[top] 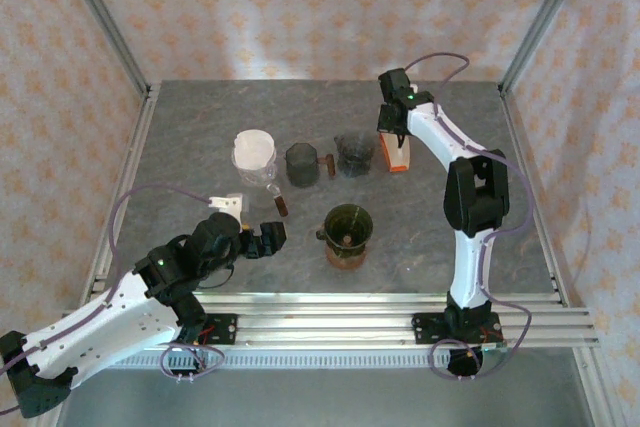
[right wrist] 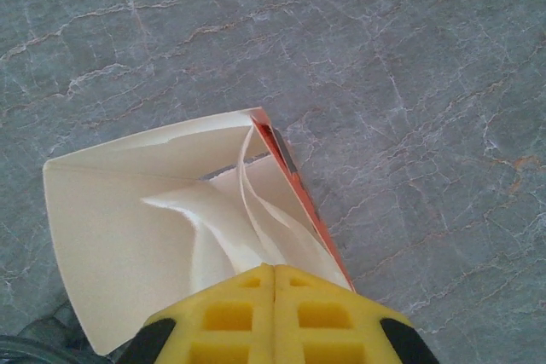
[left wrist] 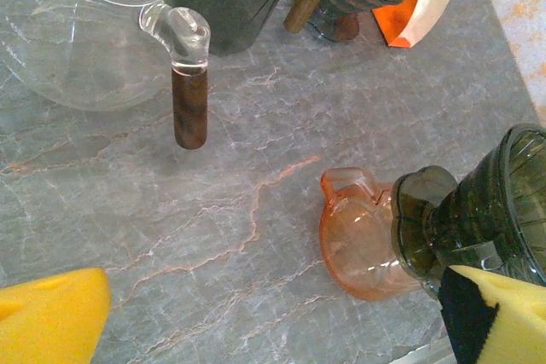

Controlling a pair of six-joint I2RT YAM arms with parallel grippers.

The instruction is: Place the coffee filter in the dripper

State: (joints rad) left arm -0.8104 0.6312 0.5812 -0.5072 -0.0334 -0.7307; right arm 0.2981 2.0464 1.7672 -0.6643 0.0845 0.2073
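The coffee filter [right wrist: 213,232] is white paper standing in an orange-edged pack [right wrist: 294,181] at the back right of the table [top: 200,127]. My right gripper [right wrist: 274,272] is shut on the filter's top edge, yellow pads pressed together; from above this gripper [top: 394,139] sits on the pack [top: 399,157]. The dripper [top: 348,224] is dark green glass on an orange glass server [left wrist: 363,240] at centre front. My left gripper [top: 263,239] rests open just left of it, its yellow pads [left wrist: 51,313] wide apart with bare table between and the dripper [left wrist: 490,210] by the right pad.
A clear glass kettle [top: 255,159] with a brown handle [left wrist: 189,108] stands at centre left. Beside it are a dark glass cup [top: 302,163] with a wooden handle and a second dark glass vessel [top: 354,153] next to the pack. Frame rails border the table.
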